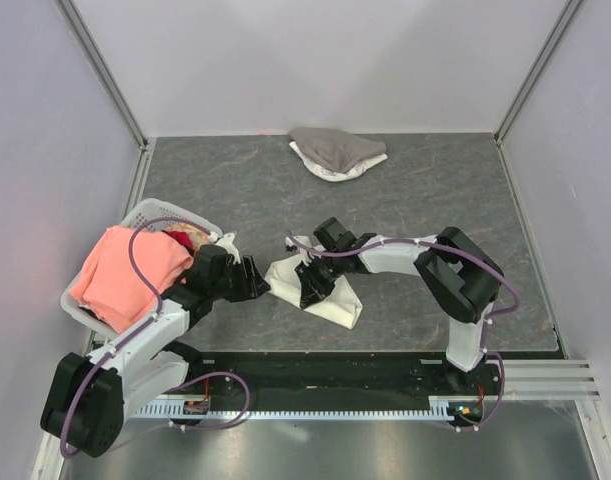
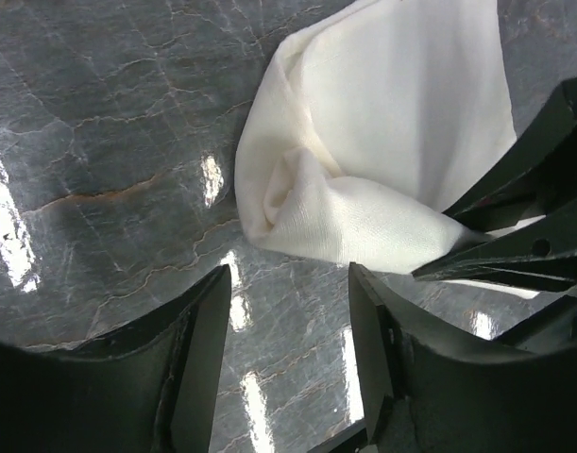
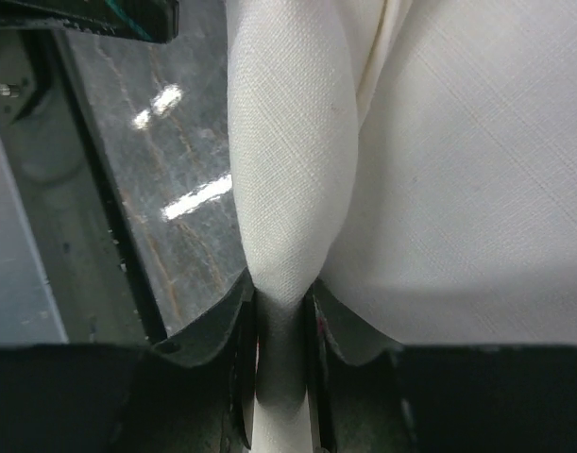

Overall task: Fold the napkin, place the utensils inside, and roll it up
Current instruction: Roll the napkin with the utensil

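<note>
Napkin (image 1: pixel 335 300): cream-white cloth, bunched into a loose fold near the centre of the bench (image 1: pixel 235 190), slightly toward 6 o'clock. Not yet flat or squared, so folding is judged to be at an early stage.

Right gripper (image 3: pixel 280 307): pressed together on 1 raised ridge of the napkin, with cloth pinched between both fingers. This hold is judged to be for lifting or dragging that layer over the rest.

Left gripper (image 2: pixel 288 283): spread, nothing between the fingers, bare bench beneath. It sits just beside the napkin's 9 o'clock edge, apart from the cloth. This placement is judged to leave that side free while the right gripper carries the fold, or to ready a fresh grasp.

Utensils: not made out in any view.

Basket (image 1: pixel 150 210): white, at 9 o'clock, salmon-pink cloth (image 1: pixel 125 270) draped over its rim.

Cloth heap (image 1: pixel 335 152): grey-and-white, at 12 o'clock, well apart from the work.
</note>
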### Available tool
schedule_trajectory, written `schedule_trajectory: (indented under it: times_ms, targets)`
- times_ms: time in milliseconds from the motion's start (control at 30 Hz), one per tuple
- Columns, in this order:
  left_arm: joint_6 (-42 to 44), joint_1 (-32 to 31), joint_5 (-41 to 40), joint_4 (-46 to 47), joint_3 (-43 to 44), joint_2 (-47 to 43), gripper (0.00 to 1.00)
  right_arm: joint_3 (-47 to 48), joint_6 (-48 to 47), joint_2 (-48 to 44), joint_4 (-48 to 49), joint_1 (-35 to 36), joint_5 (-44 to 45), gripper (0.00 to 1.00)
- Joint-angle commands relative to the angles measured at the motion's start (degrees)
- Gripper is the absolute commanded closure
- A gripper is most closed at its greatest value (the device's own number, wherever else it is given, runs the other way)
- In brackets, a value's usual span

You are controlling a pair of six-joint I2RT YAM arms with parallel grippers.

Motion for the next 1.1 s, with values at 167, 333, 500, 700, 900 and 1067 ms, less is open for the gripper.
schedule_trajectory:
  times_ms: [167,333,500,700,900,1067]
  targets:
    - [-0.7,0.1,-0.2,9.2,-3.6,-1.7,0.39,-0.6,1.2,12.9,-5.3,-4.1,-16.1,0.75]
    - [-0.3,0.1,0.9,12.6,-4.4,-0.1,0.45,0.8,1.6,15.2,-5.6,-4.7,-16.8,0.75]
    - [-0.5,0.1,2.0,12.4,-4.0,2.3,0.53,1.5,2.0,15.9,-5.7,-5.0,-16.7,0.74]
    - [-1.9,0.1,3.5,10.0,-2.6,5.7,0.64,1.9,2.4,15.9,-5.8,-5.4,-15.9,0.74]
    - [-2.8,0.0,3.7,10.0,-4.5,3.4,0.58,1.8,2.5,16.5,-5.8,-5.5,-15.1,0.73]
    - [-3.4,0.0,4.8,10.0,-4.7,3.8,0.59,2.2,2.8,16.1,-5.9,-5.6,-14.4,0.73]
